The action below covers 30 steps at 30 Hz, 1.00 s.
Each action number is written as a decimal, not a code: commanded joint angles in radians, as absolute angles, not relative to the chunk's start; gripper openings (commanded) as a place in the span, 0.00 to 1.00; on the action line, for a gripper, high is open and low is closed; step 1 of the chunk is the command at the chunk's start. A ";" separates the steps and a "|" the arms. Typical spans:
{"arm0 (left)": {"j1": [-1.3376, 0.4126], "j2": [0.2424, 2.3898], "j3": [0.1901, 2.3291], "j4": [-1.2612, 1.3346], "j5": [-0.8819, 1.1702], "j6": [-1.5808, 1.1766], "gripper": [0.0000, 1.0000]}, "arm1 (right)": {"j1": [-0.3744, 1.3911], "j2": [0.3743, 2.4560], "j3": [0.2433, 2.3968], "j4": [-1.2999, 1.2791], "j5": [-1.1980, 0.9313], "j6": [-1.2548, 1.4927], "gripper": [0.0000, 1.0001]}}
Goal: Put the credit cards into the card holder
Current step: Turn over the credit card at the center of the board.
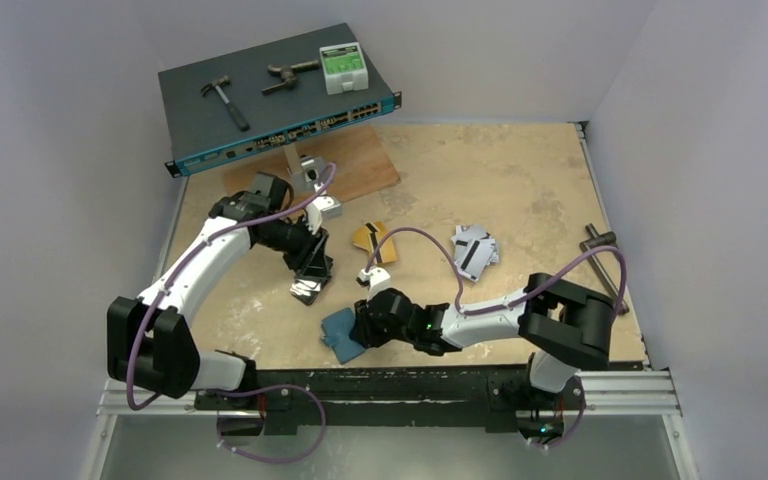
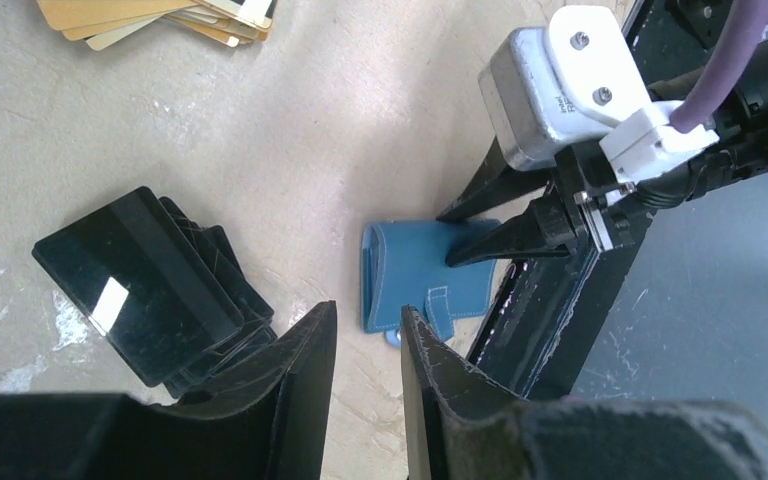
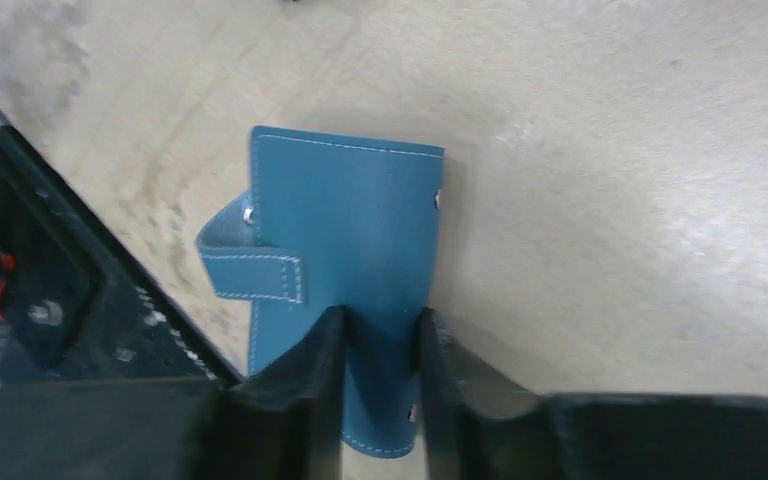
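At the near edge of the bench (image 1: 520, 180), just ahead of the arm bases, the right claw (image 3: 382, 318) stands over the teal card holder (image 3: 345, 200). The holder lies folded and face-up, its strap (image 3: 257, 276) wrapped round one long side. Its long axis runs in line with the claw's fingers (image 3: 295, 385), pointing straight away from the wrist. The claw straddles the near end off-centre, one finger over the face and the other at the long edge opposite the strap. The jaws stand narrow with a strip of teal between them, but it cannot be told whether they pinch the holder or merely rest on it. The right arm is plainly the nearer of the two. The left claw (image 2: 368, 310) hangs apart just beside the fanned black cards (image 2: 135, 275), jaws narrow with bare bench between them and nothing held. From there the holder lies ahead, to the right of the stack. Gold cards (image 1: 373, 238) and silver-grey cards (image 1: 475, 250) lie in loose piles farther back, well apart from the holder, and no card shows in it. The next move likely hinges on opening the holder along that free edge.
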State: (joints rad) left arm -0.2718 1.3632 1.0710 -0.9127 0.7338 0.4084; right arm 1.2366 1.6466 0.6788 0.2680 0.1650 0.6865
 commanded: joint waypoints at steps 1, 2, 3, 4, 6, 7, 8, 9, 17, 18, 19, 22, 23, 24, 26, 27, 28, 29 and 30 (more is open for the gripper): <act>-0.276 1.321 1.079 -0.946 0.720 0.458 0.29 | 1.247 1.734 0.631 0.158 0.137 0.690 0.05; -0.276 1.317 1.083 -0.951 0.717 0.462 0.29 | 1.248 1.724 0.626 0.164 0.138 0.687 0.00; -0.276 1.313 1.087 -0.957 0.713 0.465 0.29 | 1.248 1.705 0.620 0.168 0.142 0.686 0.00; -0.276 1.311 1.092 -0.962 0.710 0.468 0.29 | 1.247 1.677 0.614 0.170 0.147 0.685 0.00; -0.276 1.307 1.102 -0.967 0.706 0.468 0.29 | 1.247 1.596 0.597 0.171 0.139 0.682 0.00; -0.276 1.307 1.106 -0.968 0.705 0.466 0.29 | 1.247 1.542 0.587 0.166 0.148 0.679 0.00; -0.276 1.308 1.109 -0.968 0.706 0.462 0.29 | 1.247 1.490 0.582 0.154 0.166 0.669 0.00; -0.276 1.307 1.117 -0.967 0.706 0.457 0.29 | 1.247 1.435 0.584 0.129 0.186 0.658 0.00; -0.276 1.305 1.152 -0.964 0.713 0.429 0.29 | 1.254 1.239 0.837 -0.503 0.573 0.558 0.00; -0.276 1.305 1.157 -0.964 0.713 0.427 0.30 | 1.256 1.257 0.880 -0.591 0.627 0.587 0.00; -0.276 1.302 1.161 -0.962 0.712 0.425 0.30 | 1.266 1.282 0.926 -0.639 0.666 0.573 0.00; -0.275 1.299 1.169 -0.958 0.704 0.415 0.30 | 1.322 1.451 1.090 -0.881 0.802 0.628 0.00; -0.273 1.298 1.171 -0.959 0.702 0.413 0.30 | 1.340 1.524 1.141 -0.962 0.844 0.661 0.00; -0.270 1.298 1.173 -0.963 0.698 0.413 0.30 | 1.364 1.593 1.185 -1.041 0.900 0.703 0.00; -0.260 1.297 1.176 -0.968 0.702 0.412 0.30 | 1.400 1.741 1.269 -1.204 0.993 0.783 0.00; -0.253 1.297 1.177 -0.969 0.705 0.408 0.30 | 1.406 1.828 1.294 -1.254 1.015 0.807 0.00; -0.241 1.298 1.180 -0.971 0.711 0.404 0.29 | 1.412 1.882 1.306 -1.281 1.031 0.816 0.00; -0.224 1.302 1.187 -0.976 0.725 0.400 0.30 | 1.418 1.921 1.311 -1.286 1.039 0.817 0.00; -0.202 1.306 1.193 -0.986 0.746 0.398 0.30 | 1.424 1.954 1.315 -1.279 1.037 0.811 0.00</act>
State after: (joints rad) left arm -0.2565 1.3216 1.1427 -0.9684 0.6994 0.4179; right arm 1.4025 1.8244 1.2896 -1.0046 0.8791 0.7250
